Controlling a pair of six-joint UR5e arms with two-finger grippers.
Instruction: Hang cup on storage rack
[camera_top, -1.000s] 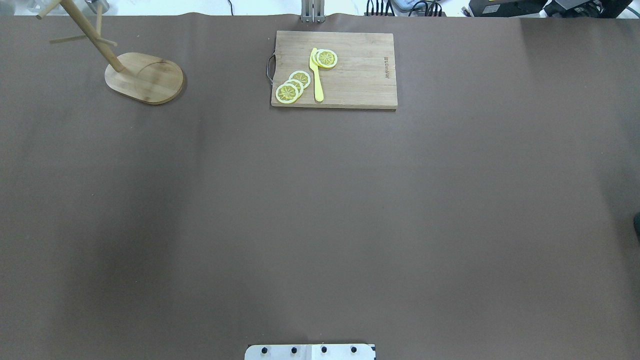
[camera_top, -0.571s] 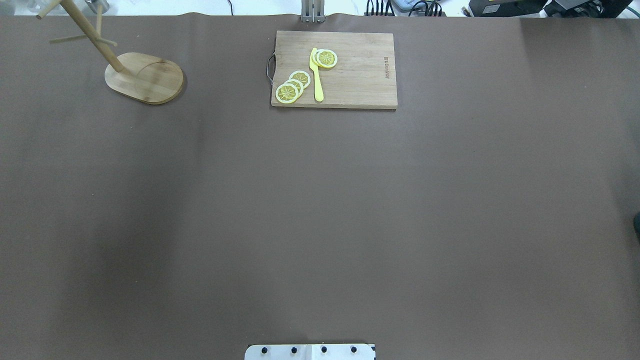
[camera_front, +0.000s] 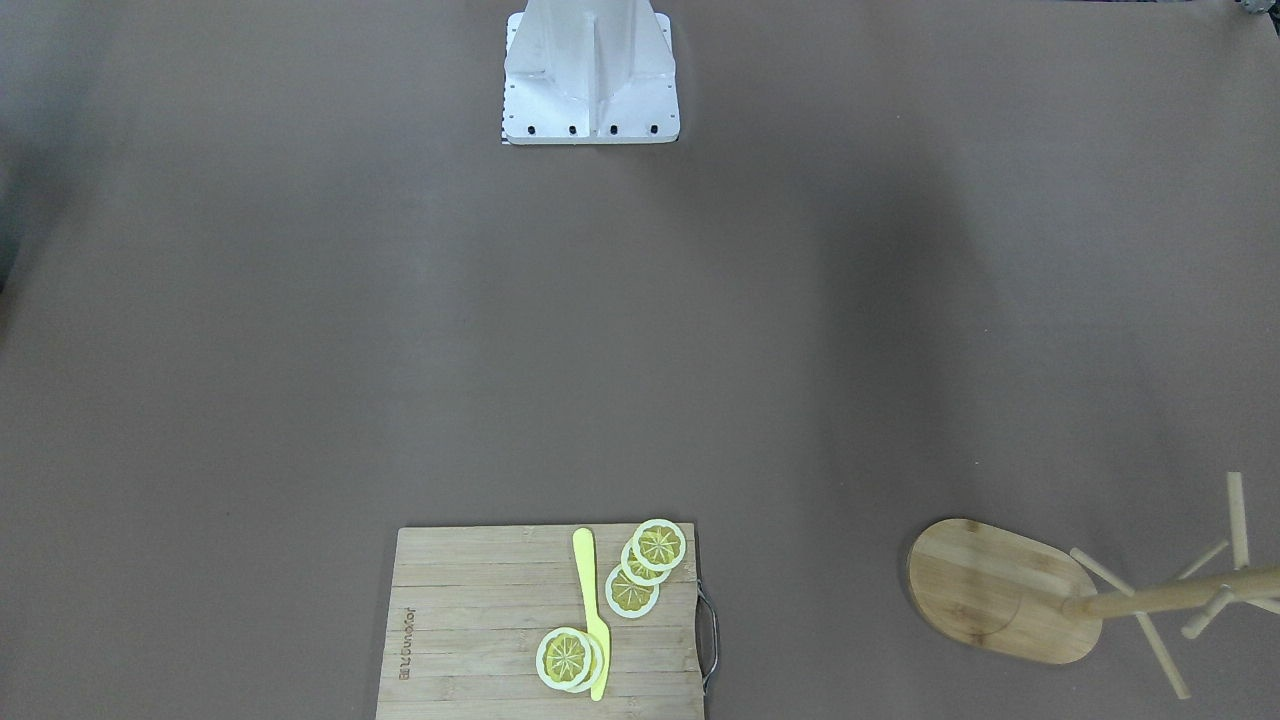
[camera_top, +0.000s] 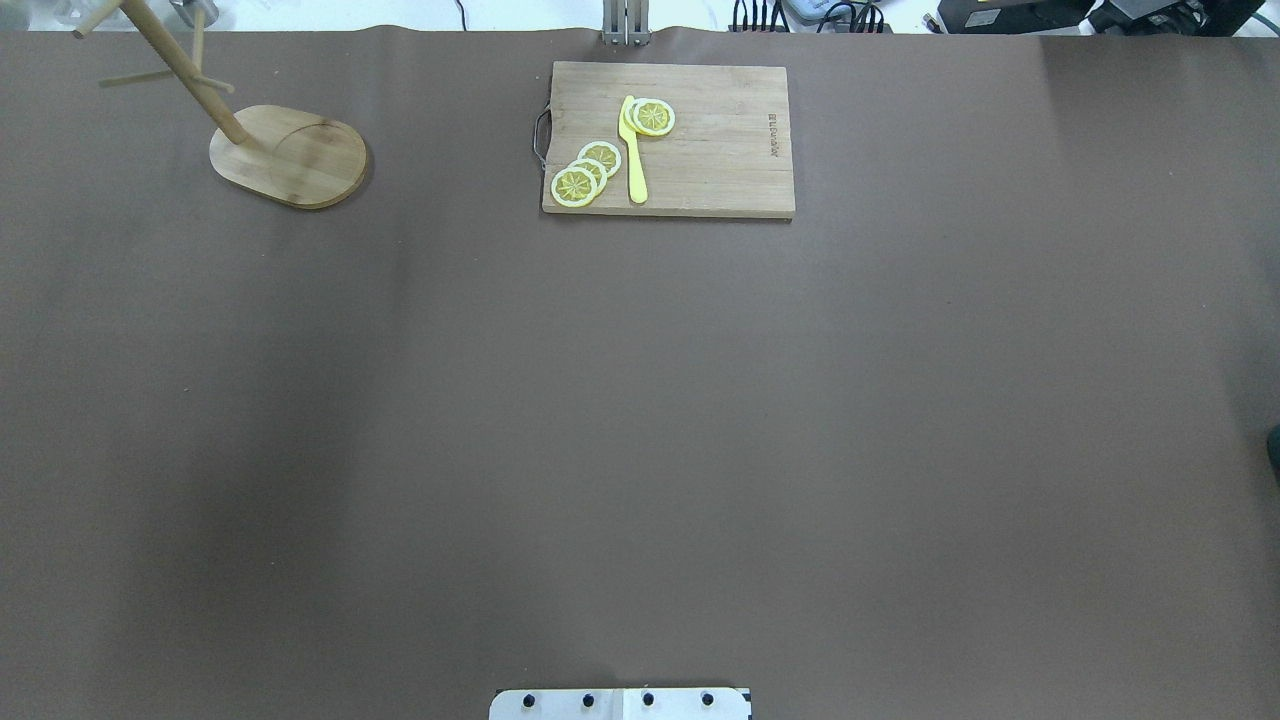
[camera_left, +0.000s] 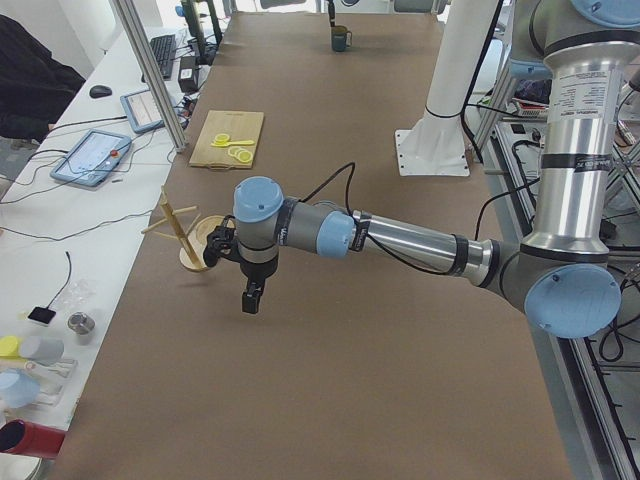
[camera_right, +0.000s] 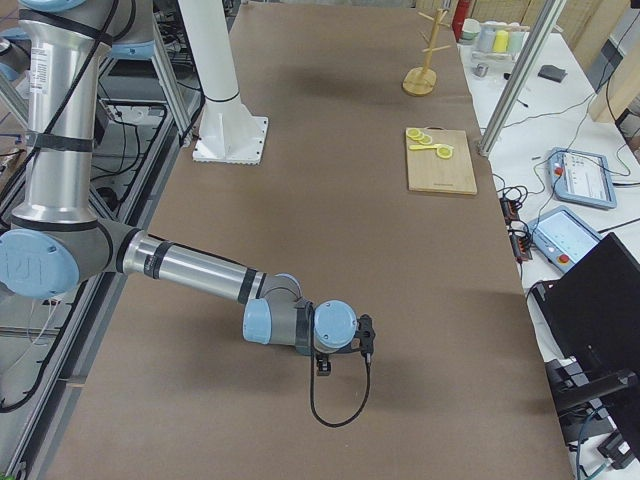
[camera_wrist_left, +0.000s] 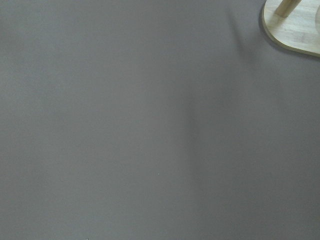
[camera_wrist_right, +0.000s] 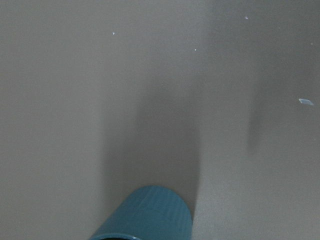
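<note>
Cup (camera_wrist_right: 145, 216) unmoved | storage rack (camera_top: 288, 157) unmoved | left hand (camera_left: 249, 301): empty, open or closed cannot tell | right hand (camera_right: 322, 366): grip cannot tell

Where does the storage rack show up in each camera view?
Front-facing: storage rack lower right.
Overhead: rack upper left.
Exterior left: rack left of centre, near the table's edge.
Exterior right: rack at top, far end.
Left wrist: rack base, top right corner.
Right wrist: not in it.
Shared landmark: cutting board, in all four exterior views.
</note>
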